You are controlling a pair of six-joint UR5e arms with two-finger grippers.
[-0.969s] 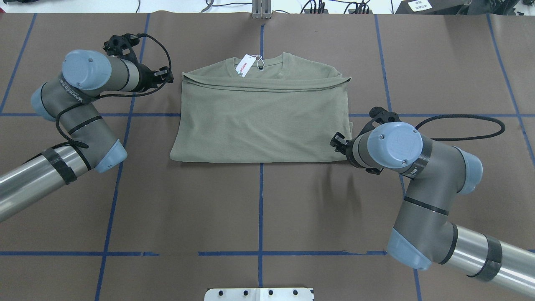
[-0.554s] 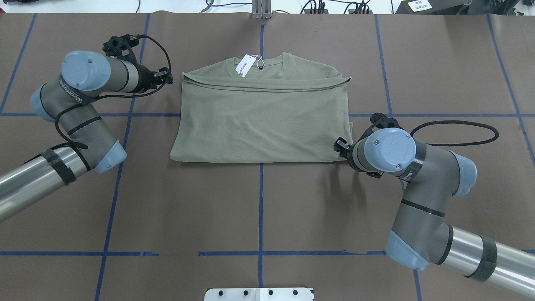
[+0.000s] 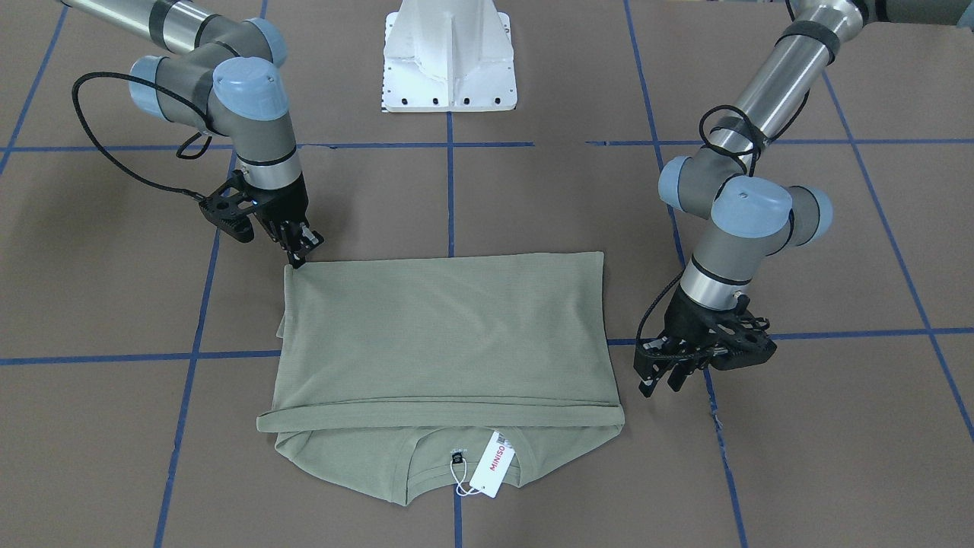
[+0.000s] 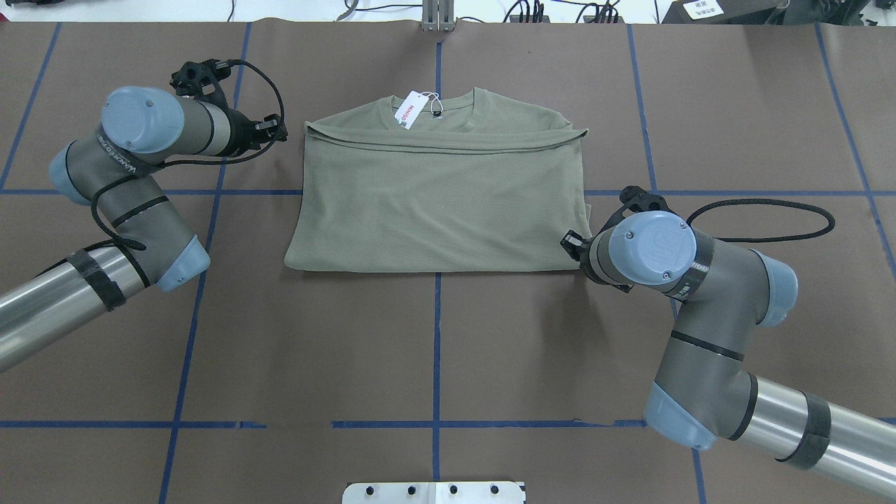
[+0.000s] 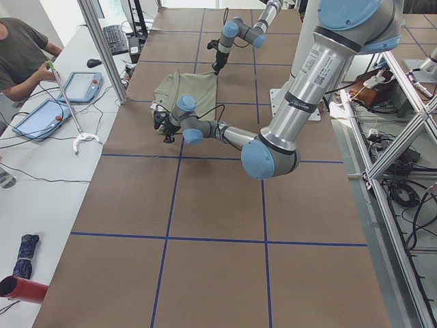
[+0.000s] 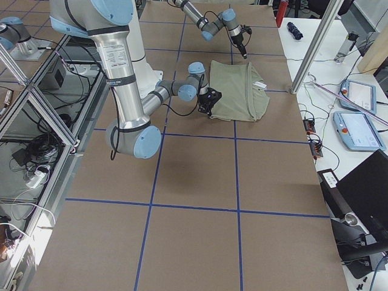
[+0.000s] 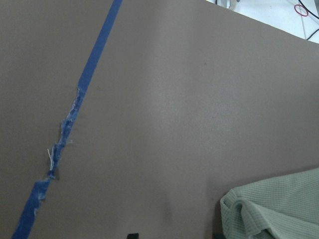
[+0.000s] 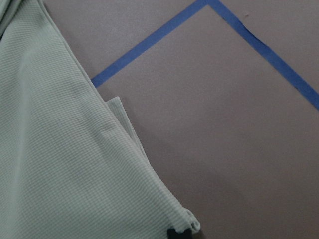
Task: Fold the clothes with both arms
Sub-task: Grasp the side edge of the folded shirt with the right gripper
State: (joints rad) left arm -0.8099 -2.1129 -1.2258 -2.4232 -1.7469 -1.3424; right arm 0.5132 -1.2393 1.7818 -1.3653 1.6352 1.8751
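Overhead exterior | sage-green shirt (image 4: 434, 203) folded, tag (image 4: 410, 110) exposed | left tool (image 3: 660, 387) released | right tool (image 3: 297, 259) pinching corner

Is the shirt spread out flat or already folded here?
Folded. The shirt forms a compact rectangle, with a top layer doubled up to just below the collar.

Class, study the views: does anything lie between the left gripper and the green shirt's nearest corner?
Nothing visible does. The left gripper hangs beside the collar-end corner of the shirt, and only the brown table covering shows in the gap between them.
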